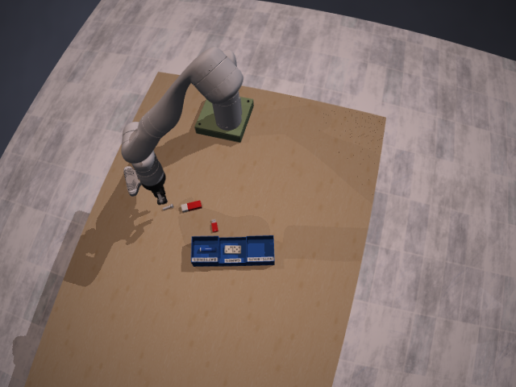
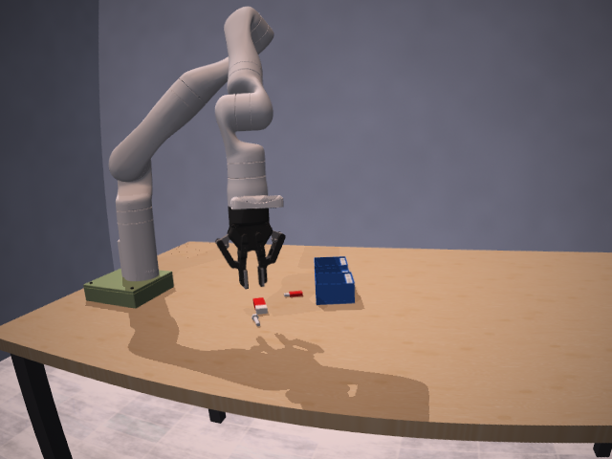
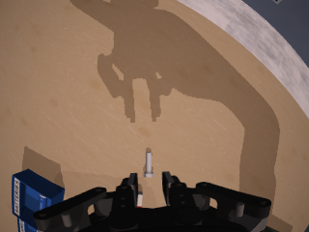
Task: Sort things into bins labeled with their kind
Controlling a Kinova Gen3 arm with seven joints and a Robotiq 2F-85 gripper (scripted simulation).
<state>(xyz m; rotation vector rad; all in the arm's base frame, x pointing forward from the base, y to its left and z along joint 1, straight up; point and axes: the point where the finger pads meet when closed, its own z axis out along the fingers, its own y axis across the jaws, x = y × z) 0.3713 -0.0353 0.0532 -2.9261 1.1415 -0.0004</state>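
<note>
My gripper (image 1: 161, 201) (image 2: 251, 284) (image 3: 150, 181) hangs a little above the table, its fingers partly open with nothing between them. A small silver bolt (image 1: 167, 206) (image 2: 255, 319) (image 3: 149, 162) lies on the table just below and in front of the fingertips. A red and white block (image 1: 191, 205) (image 2: 259, 304) lies beside the bolt. A small red item (image 1: 214, 226) (image 2: 295, 294) lies nearer the bins. Three blue bins stand in a row: the left bin (image 1: 204, 259) holds a battery (image 1: 205, 248), the middle bin (image 1: 232, 260) holds a domino (image 1: 232, 248), and the right bin (image 1: 255, 248) is empty.
The bins (image 2: 334, 286) (image 3: 35, 200) show as one blue block in the other views. The arm's green base (image 1: 225, 118) (image 2: 128, 289) stands at the back of the table. The table's left edge is close to the gripper.
</note>
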